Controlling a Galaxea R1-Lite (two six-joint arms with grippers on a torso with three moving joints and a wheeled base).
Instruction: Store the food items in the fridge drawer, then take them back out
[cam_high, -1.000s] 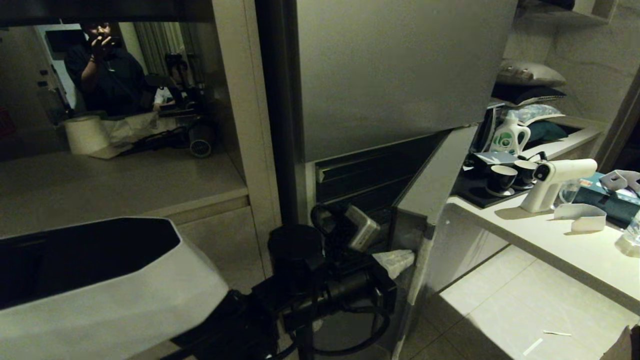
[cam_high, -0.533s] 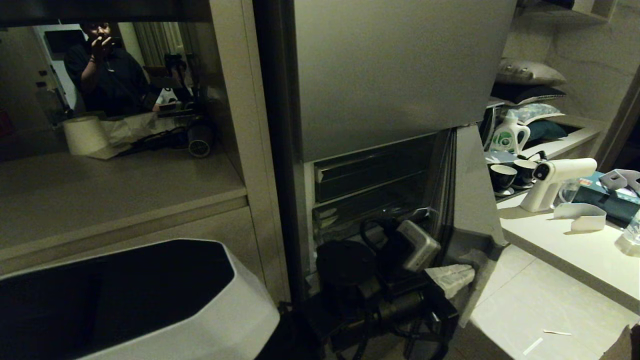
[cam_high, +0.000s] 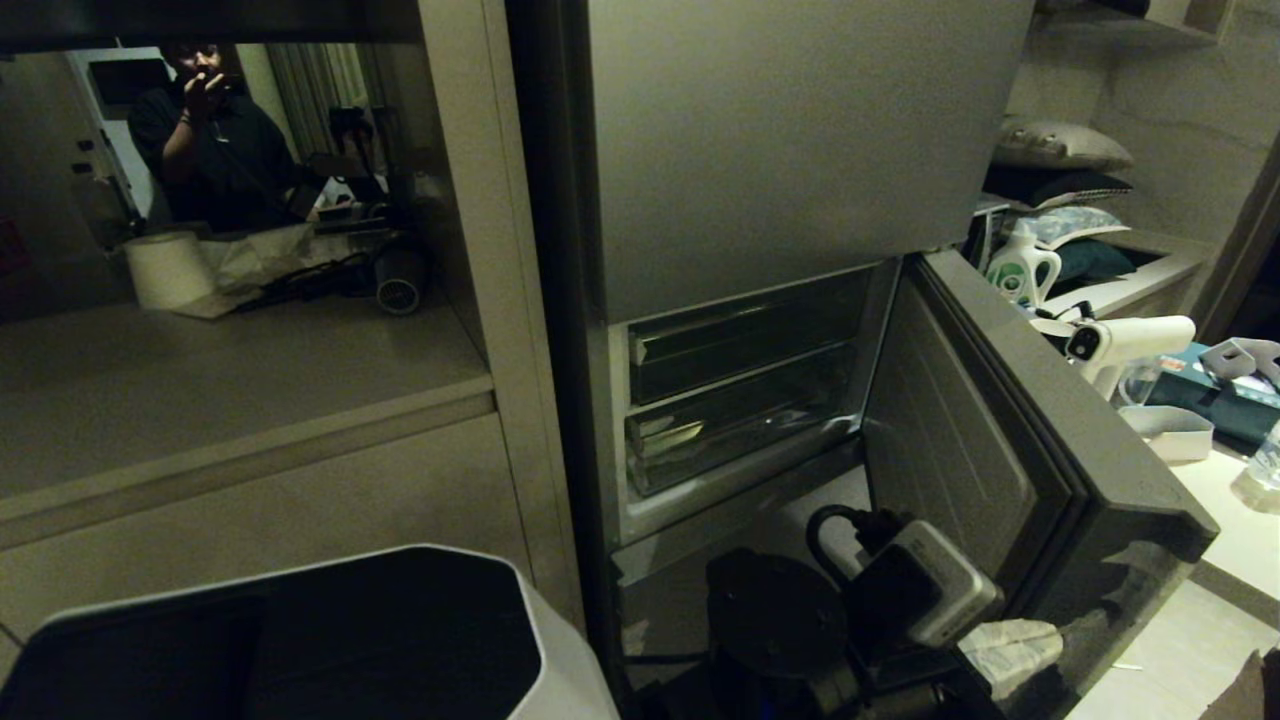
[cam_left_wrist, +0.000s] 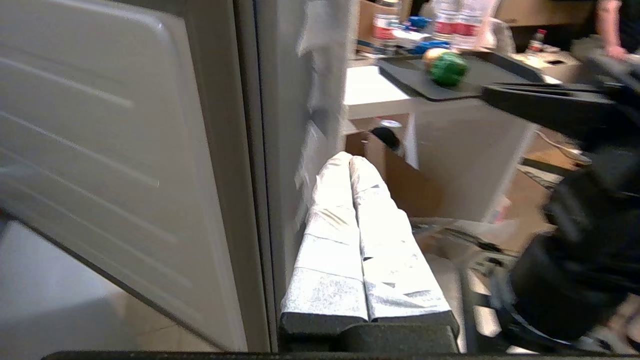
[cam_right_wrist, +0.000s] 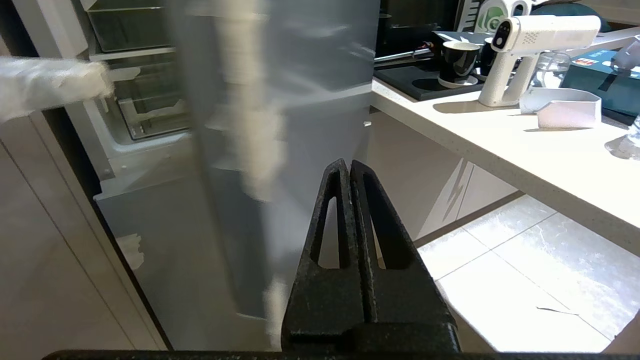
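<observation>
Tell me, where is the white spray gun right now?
In the head view the white spray gun stands on the pale counter at the right, just past the open fridge door, beside a white laundry bottle.

Dim kitchen, pale tiled floor (cam_high: 1150, 690), cream counter (cam_right_wrist: 500, 145) (cluttered), beige cabinets (cam_high: 300, 500)

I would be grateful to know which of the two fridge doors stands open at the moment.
The lower fridge door stands open, swung out to the right with its ribbed inner panel showing and two clear drawers exposed; the upper fridge door is flat and shut.

matt grey fridge door (cam_high: 1040, 400), glossy clear plastic fridge drawer (cam_high: 740, 425)
</observation>
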